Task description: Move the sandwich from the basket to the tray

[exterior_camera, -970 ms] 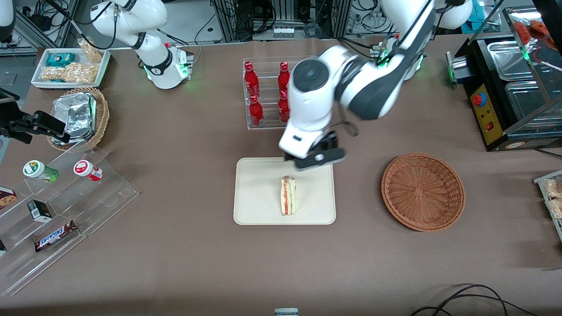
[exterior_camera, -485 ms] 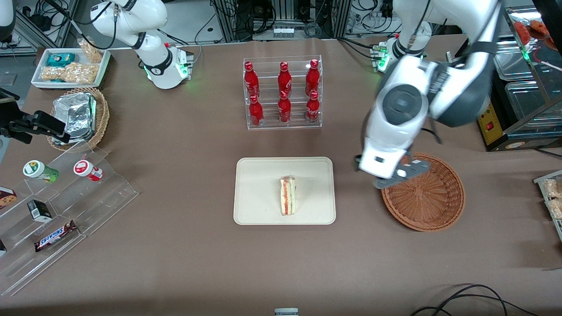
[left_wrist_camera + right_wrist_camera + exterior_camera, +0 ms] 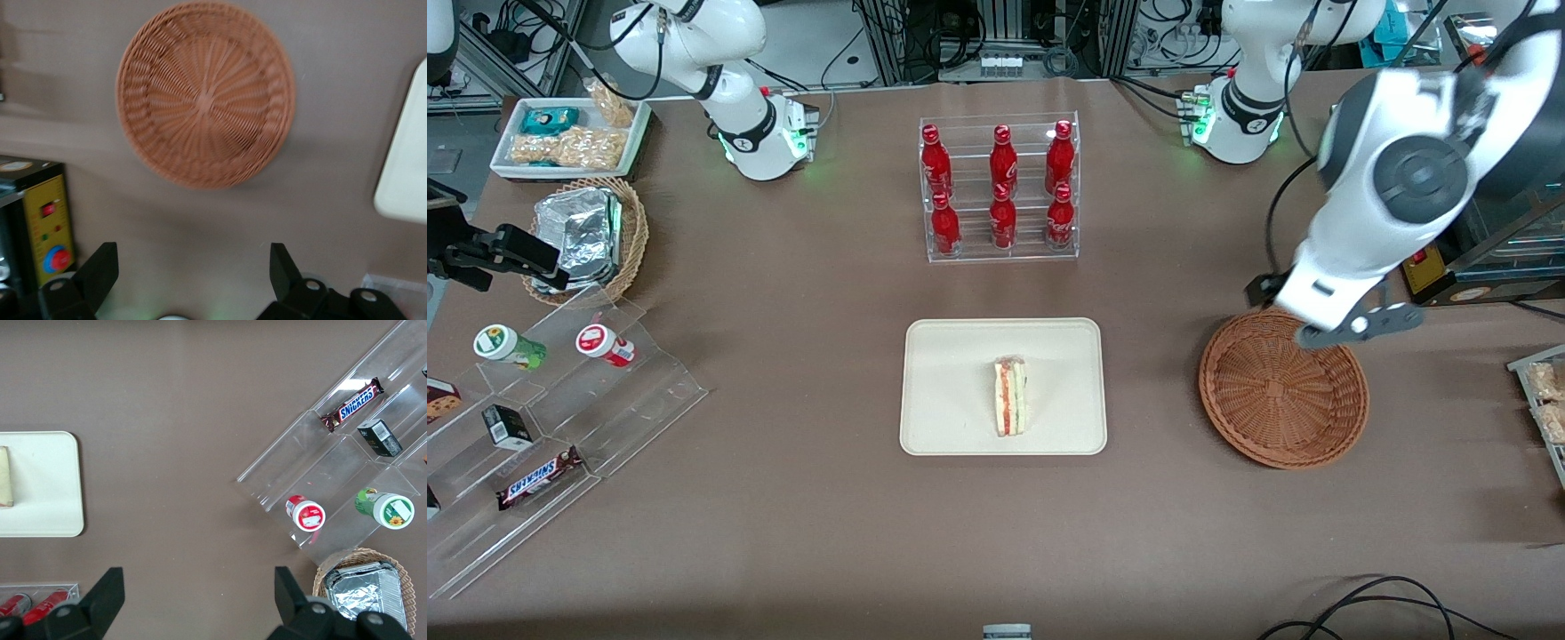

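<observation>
Jaws (image 3: pixel 1352 327) swung over basket (image 3: pixel 1282 388); SNICKERS (image 3: pixel 539 478) readable.

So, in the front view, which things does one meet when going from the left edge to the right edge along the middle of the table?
Acrylic steps with snacks → tray → sandwich, lying on the tray → basket → gripper, open, above the basket's rim.

We see the gripper (image 3: pixel 1352 327) hanging over the basket (image 3: pixel 1280 391) at mid-height of the front view, where it hides a stretch of the rim farthest from the camera. In the wrist view its spread fingers (image 3: pixel 100 267) run off the frame edge. The weave shows distinctly, and the tray (image 3: pixel 403 180) shows only one rounded corner before the edge cuts it.
</observation>
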{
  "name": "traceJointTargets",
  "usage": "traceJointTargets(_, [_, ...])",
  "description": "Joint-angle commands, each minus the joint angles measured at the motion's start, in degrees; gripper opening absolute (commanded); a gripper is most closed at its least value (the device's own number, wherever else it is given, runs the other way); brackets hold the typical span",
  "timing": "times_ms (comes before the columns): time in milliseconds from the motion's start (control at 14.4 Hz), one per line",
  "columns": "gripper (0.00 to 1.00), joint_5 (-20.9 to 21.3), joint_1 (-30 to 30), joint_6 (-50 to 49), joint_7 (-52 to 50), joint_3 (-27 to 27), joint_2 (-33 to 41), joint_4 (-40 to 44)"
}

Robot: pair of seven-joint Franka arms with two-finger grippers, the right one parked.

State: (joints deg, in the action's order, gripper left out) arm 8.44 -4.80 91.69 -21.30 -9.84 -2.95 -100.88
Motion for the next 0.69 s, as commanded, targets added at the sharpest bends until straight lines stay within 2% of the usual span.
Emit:
traceJointTargets(0, [1.00,-1.3,2.5,-2.2,7.1,0.1,4.3,-2.3])
traceJointTargets(277, [1.00,-5.0,2.1,-2.4,16.2,4.8,6.6,-1.5])
traceJointTargets(624, [1.00,-5.5,3.0,-2.9,28.9,6.0,6.2,4.1])
